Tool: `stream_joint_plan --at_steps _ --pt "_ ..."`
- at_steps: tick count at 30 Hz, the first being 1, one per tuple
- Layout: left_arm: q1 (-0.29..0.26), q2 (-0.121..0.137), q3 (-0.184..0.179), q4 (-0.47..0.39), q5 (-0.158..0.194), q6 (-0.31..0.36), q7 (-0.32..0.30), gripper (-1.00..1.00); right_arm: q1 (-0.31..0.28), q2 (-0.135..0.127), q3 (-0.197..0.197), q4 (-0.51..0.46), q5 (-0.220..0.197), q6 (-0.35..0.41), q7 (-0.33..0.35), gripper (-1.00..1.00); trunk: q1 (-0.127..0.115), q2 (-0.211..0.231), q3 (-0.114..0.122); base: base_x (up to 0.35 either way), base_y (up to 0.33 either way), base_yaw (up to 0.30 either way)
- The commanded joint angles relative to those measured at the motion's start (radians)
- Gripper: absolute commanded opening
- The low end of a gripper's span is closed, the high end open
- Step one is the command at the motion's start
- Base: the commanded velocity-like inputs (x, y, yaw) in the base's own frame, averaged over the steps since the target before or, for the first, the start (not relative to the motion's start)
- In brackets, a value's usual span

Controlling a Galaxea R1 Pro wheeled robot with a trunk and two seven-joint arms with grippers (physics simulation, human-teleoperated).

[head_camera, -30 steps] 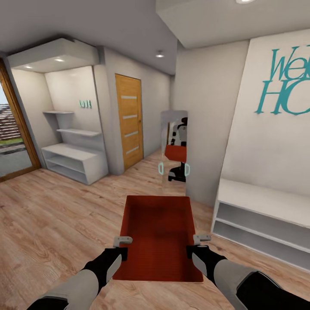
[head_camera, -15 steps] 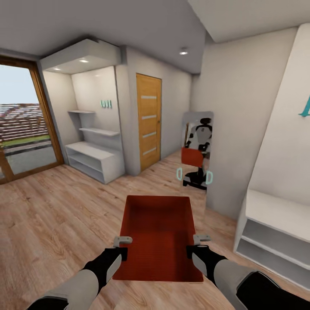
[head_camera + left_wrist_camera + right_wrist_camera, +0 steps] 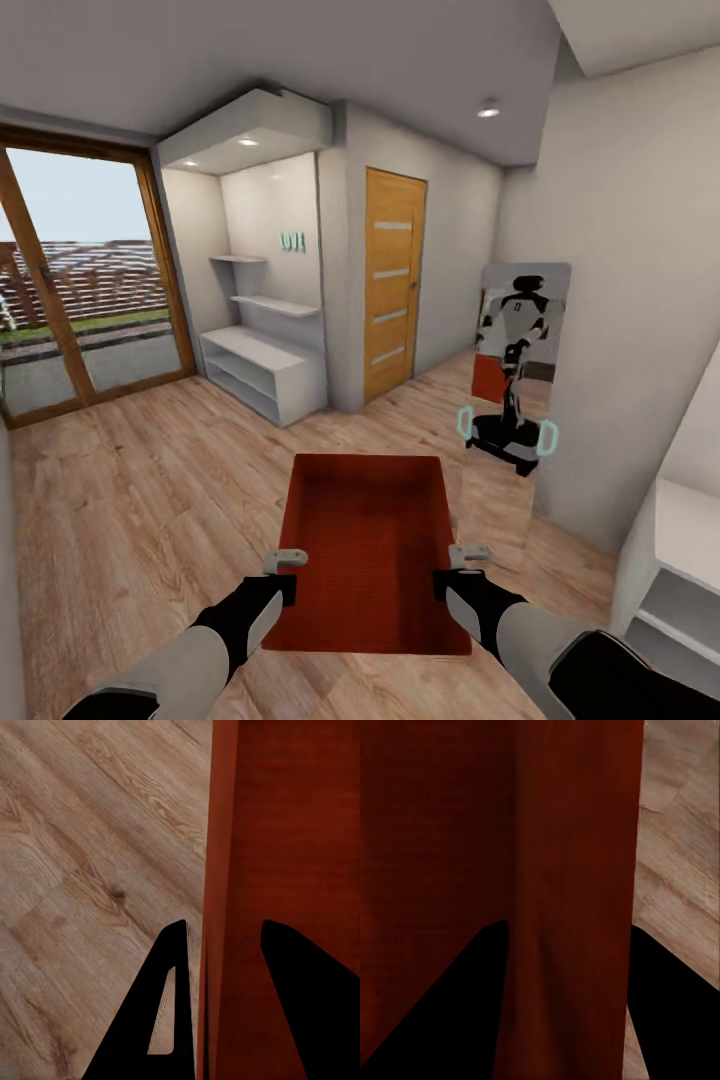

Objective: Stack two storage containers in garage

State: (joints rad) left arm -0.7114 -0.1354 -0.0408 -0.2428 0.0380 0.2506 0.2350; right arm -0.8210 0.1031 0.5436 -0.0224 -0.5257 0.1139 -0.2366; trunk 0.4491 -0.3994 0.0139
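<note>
One orange-red storage container [image 3: 368,535], open-topped and empty, hangs over the light wood plank floor [image 3: 150,500] just ahead of me. My left gripper [image 3: 287,573] is shut on its left wall and my right gripper [image 3: 453,568] on its right wall. In the left wrist view the wall [image 3: 221,832] runs between the black fingers [image 3: 176,1012] of the left gripper [image 3: 223,1009]. In the right wrist view the container's wall [image 3: 574,832] passes between the fingers of the right gripper [image 3: 566,1016]. The other container and the garage are out of view.
Ahead stands a wood door [image 3: 393,285] with a white shelf unit [image 3: 262,375] to its left. A tall mirror [image 3: 515,370] on the right wall reflects me. Glass doors [image 3: 90,290] are at the left, and a white bench [image 3: 680,570] at the right edge.
The whole picture has slid to the right, so the camera has turned left: more glass door shows, less white bench. The container and both grippers keep their place in the view.
</note>
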Motion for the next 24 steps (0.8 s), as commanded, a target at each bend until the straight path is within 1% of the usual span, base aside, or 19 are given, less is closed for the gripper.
stream_joint_plan --at_steps 1,8,10,24 --pt "0.000 -0.001 0.019 0.002 -0.006 0.007 0.004 -1.00 0.000 0.000 0.087 -0.003 0.010 -0.053 -0.045 -1.00 0.001 -0.001 0.000 0.323 0.000 0.271" --pt "0.000 -0.001 0.019 0.002 -0.006 0.007 0.004 -1.00 0.000 0.000 0.087 -0.003 0.010 -0.053 -0.045 -1.00 0.001 -0.001 0.000 0.322 0.000 0.268" --pt "0.000 -0.001 0.019 0.002 -0.006 0.007 0.004 -1.00 0.000 0.000 0.087 -0.003 0.010 -0.053 -0.045 -1.00 0.001 -0.001 0.000 0.322 0.000 0.144" --pt "0.000 -0.001 0.019 0.002 -0.006 0.007 0.004 -1.00 0.000 0.000 0.087 -0.003 0.010 -0.053 -0.044 -1.00 0.001 -0.001 0.000 0.322 0.000 0.008"
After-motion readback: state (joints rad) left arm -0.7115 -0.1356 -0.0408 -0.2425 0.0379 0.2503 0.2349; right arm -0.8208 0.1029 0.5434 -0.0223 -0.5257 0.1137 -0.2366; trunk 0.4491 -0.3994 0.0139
